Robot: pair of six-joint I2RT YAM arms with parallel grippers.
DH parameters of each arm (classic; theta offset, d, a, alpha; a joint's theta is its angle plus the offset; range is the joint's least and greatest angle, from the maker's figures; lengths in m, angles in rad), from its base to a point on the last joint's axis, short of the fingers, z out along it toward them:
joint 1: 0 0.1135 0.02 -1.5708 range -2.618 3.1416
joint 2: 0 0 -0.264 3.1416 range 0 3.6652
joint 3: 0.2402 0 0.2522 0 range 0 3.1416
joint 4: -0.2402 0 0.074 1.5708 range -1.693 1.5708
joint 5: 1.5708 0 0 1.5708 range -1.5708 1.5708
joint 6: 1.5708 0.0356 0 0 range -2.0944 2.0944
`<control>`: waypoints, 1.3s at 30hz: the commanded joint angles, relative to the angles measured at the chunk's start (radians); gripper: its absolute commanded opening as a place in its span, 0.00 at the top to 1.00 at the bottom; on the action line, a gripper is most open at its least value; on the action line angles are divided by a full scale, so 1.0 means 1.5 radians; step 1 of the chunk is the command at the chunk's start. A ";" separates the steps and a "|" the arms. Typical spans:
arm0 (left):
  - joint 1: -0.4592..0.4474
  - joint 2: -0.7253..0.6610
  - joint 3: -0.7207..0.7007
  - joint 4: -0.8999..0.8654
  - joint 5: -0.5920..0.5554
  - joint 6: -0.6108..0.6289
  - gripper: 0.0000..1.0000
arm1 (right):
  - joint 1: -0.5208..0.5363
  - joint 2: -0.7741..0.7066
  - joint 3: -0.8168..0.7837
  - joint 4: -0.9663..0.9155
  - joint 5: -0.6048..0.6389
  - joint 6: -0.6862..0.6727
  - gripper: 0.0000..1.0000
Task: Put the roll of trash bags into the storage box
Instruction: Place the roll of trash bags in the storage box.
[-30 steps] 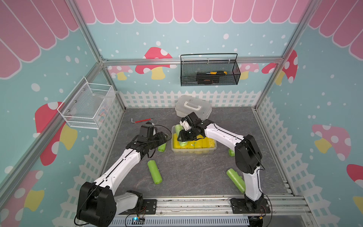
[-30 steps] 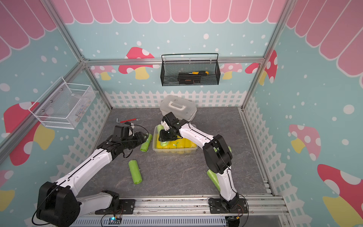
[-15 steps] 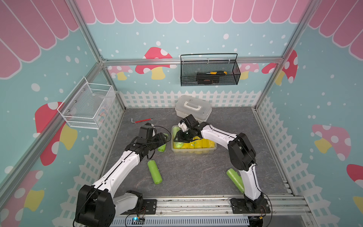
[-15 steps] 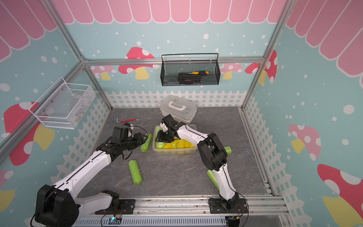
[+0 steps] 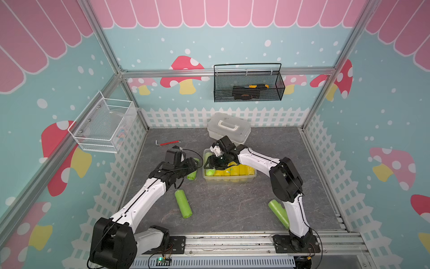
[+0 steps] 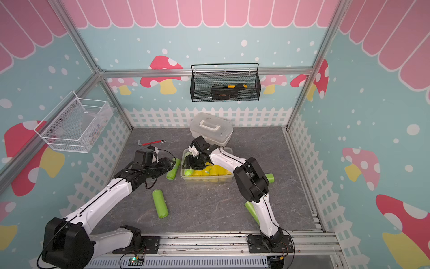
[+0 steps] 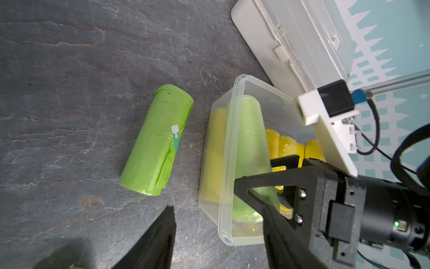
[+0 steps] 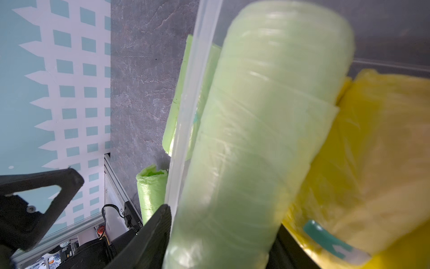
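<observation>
The storage box (image 5: 230, 180) (image 6: 207, 180) is a clear tub in mid-floor, holding several yellow rolls. A light green roll of trash bags (image 5: 210, 172) (image 6: 188, 172) (image 8: 256, 139) (image 7: 249, 144) lies inside along its left end wall. My right gripper (image 5: 209, 163) (image 6: 187, 163) (image 8: 223, 240) hangs over that end, jaws open on either side of the roll. My left gripper (image 5: 197, 164) (image 6: 171, 161) (image 7: 218, 235) stands open just left of the box, holding nothing, above a second green roll (image 5: 192, 174) (image 7: 156, 144) on the floor.
More green rolls lie on the floor at front left (image 5: 183, 203), front right (image 5: 279, 213) and right of the box (image 6: 270, 178). A white case (image 5: 229, 128) stands right behind the box. A red hex key (image 5: 168, 142) lies back left. Baskets hang on the walls.
My right gripper has sunk to the box's left end and its jaws have spread apart from the green roll. The left arm has barely moved.
</observation>
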 commanded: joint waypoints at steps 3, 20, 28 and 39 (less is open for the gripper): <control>0.005 0.006 -0.003 0.006 0.003 -0.005 0.38 | 0.004 0.015 0.025 -0.030 -0.015 -0.034 0.35; 0.005 0.008 0.001 0.005 0.005 -0.005 0.38 | -0.004 -0.015 0.059 -0.126 0.047 -0.092 0.32; 0.005 0.003 0.000 0.005 0.003 -0.006 0.38 | -0.006 -0.024 0.062 -0.128 0.053 -0.101 0.42; 0.005 0.004 -0.002 0.005 0.003 -0.007 0.39 | -0.005 -0.002 0.080 -0.110 0.013 -0.108 0.45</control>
